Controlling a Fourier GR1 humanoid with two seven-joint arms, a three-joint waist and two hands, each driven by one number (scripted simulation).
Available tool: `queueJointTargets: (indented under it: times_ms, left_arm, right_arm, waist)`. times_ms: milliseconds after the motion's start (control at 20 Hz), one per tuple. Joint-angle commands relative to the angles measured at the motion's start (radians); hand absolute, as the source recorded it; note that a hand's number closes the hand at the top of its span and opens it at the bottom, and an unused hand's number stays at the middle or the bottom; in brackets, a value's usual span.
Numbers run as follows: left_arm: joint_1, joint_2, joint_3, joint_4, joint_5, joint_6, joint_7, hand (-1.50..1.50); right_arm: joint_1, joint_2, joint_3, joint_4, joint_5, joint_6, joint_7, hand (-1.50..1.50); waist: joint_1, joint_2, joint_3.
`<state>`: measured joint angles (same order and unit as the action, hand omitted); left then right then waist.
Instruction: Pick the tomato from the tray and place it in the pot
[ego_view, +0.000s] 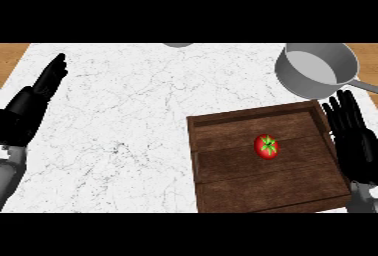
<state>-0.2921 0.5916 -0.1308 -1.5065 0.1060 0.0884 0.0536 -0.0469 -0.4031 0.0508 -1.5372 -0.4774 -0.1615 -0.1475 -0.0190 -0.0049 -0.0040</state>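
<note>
- The tomato (266, 146) lay right of centre in the wooden tray (221, 175), just left of my right hand (356, 145) — the nearer hand by far.
- That hand's fingers (345, 110) were straight and open at the tray's right wall, holding nothing.
- My left hand (37, 97) rested open at the worktop's (118, 125) left edge, well apart.
- The pot (317, 67) stood beyond the tray's far right corner — a short carry, I judged.

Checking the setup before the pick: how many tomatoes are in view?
1. The single tomato lies in the wooden tray, right of its middle and apart from its walls. The pot beyond the tray shows none; nothing appears hidden.
</note>
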Motion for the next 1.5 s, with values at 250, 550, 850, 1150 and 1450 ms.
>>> queueJointTargets:
  times_ms: [250, 550, 850, 1150, 1450]
  left_arm:
    - [0.122, -0.232, 0.045, -0.013, 0.103, 0.147, -0.073, 0.0]
    - [0.239, -0.39, -0.035, -0.015, 0.074, 0.201, -0.209, 0.0]
    - [0.257, -0.383, -0.022, -0.04, 0.08, 0.167, -0.201, 0.0]
    - [0.299, -0.406, -0.052, -0.064, 0.047, 0.193, -0.214, 0.0]
    - [0.294, -0.41, -0.06, -0.068, 0.04, 0.19, -0.213, 0.0]
  right_arm:
    - [-0.131, -0.183, -0.191, -0.203, 0.023, 0.264, -0.436, 1.5]
    - [0.136, -0.08, -0.226, 0.0, 0.224, 0.122, -0.746, -1.5]
    - [0.29, -0.061, -0.225, -0.218, 0.262, 0.175, -0.852, -1.5]
    - [0.412, -0.182, -0.202, -0.274, 0.513, 0.086, -0.658, -1.5]
    - [0.469, -0.308, -0.114, -0.422, 0.767, 0.081, -0.318, -1.5]
  waist:
    - [0.016, -0.025, 0.004]
    - [0.007, 0.004, 0.006]
    - [0.007, 0.003, 0.003]
    - [0.012, 0.004, 0.002]
    - [0.019, 0.005, 0.0]
